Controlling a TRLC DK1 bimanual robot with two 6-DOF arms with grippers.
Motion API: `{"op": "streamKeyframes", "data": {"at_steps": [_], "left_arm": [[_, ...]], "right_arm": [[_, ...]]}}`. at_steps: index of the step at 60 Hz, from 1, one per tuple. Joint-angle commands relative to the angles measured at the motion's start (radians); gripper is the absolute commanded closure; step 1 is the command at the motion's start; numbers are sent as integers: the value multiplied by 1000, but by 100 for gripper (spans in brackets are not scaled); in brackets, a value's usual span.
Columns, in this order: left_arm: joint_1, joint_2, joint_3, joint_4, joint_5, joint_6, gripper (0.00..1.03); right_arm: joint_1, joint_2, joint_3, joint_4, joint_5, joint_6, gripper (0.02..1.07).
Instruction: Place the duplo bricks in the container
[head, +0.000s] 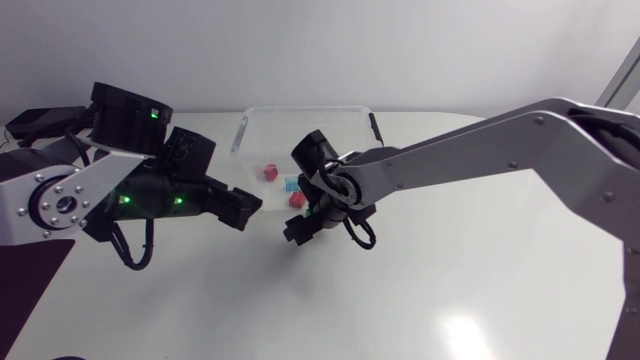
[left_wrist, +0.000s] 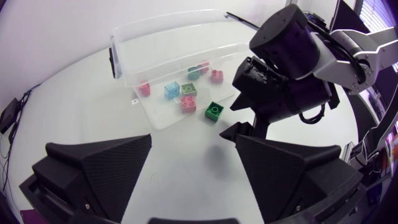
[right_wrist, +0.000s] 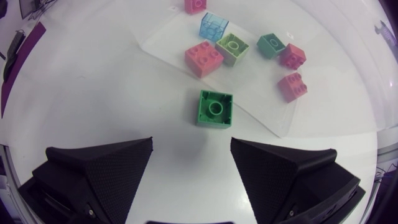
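Note:
A clear plastic container (head: 350, 112) stands at the table's back middle; its wall (left_wrist: 134, 43) shows in the left wrist view. Inside lie several bricks, among them a pink one (right_wrist: 204, 57), a light blue one (right_wrist: 213, 26) and an olive one (right_wrist: 232, 48). A green brick (right_wrist: 215, 107) rests on the table just outside the container's near wall, ahead of my open right gripper (right_wrist: 191, 146). The left wrist view shows that green brick (left_wrist: 213, 111) beside my right gripper (left_wrist: 239, 116). My left gripper (left_wrist: 193, 146) is open with nothing between its fingers, hovering left of the right gripper (head: 298, 228).
The container's latch handle is at its left side. The two arms nearly meet in front of the container. The left gripper (head: 247, 206) is a short way from the right one. Bare white table spreads to the front and right.

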Motion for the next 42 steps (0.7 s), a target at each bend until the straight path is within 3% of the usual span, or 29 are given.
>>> {"op": "streamKeyframes", "data": {"at_steps": [1, 22, 42], "left_arm": [[17, -7, -32, -1, 10, 10, 9], [51, 11, -12, 5, 48, 21, 9], [72, 11, -4, 5, 71, 30, 9]], "right_arm": [[-11, 55, 55, -42, 1, 47, 16], [-40, 126, 170, -129, 3, 84, 17], [-46, 188, 283, -214, 3, 110, 35]]}}
